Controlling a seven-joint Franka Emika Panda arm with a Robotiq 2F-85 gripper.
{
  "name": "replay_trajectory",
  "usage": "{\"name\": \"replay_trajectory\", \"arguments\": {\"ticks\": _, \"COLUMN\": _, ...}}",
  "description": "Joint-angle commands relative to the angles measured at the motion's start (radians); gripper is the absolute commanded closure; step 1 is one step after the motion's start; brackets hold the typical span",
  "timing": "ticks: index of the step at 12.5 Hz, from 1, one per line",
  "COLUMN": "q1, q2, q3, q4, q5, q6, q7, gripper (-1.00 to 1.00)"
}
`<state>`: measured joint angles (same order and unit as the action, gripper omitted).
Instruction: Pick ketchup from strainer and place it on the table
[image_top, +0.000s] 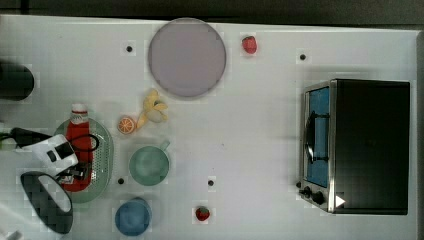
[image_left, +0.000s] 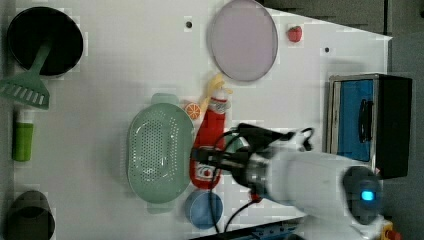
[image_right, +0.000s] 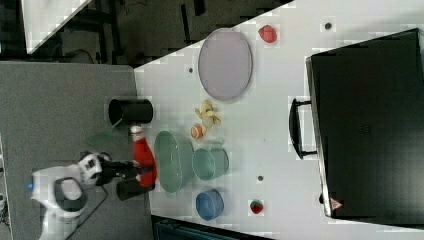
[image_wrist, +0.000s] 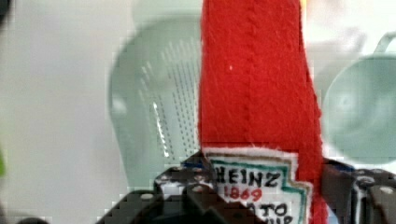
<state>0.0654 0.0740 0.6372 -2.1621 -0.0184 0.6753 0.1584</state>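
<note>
The ketchup (image_wrist: 254, 93) is a small red soft bottle with a white cap and a white-and-red label. On the label I can read "HEINZ", "1869" and "TO" in the wrist view. The gripper (image_wrist: 266, 191) is clamped on the bottle at the label, with one dark finger (image_wrist: 187, 186) on each side of it. In the left view the bottle (image_left: 210, 135) hangs above the counter, just beside the strainer on the left view's right, with its cap pointing toward the yellow banana toy (image_left: 216, 85).

The strainer (image_left: 157, 150) is a pale green oval plastic basket with a perforated bottom, and in the left view nothing lies in it. Beside it stand a round green cup (image_top: 149, 165) and a round blue cup (image_top: 133, 216); I see nothing inside them. A small orange slice (image_top: 127, 124) lies near the strainer. Further away on the white counter (image_top: 250, 130) lies a round grey plate (image_top: 186, 57), bare, and two small red strawberries (image_top: 249, 44) well apart. A toaster oven with a blue door (image_top: 357, 145) stands at the top view's right.
</note>
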Motion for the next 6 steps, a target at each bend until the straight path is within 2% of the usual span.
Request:
{"name": "replay_trajectory", "arguments": {"ticks": 1, "q1": -0.086, "q2": 0.007, "q3": -0.072, "q4": 0.049, "q5": 0.024, "q6": -0.089, "q7": -0.2, "gripper": -0.25}}
{"name": "replay_trajectory", "arguments": {"ticks": 6, "q1": -0.173, "q2": -0.013, "q3": -0.285, "q4": 0.044, "q5": 0.023, "q6": -0.096, "q7": -0.422, "gripper": -0.25}}
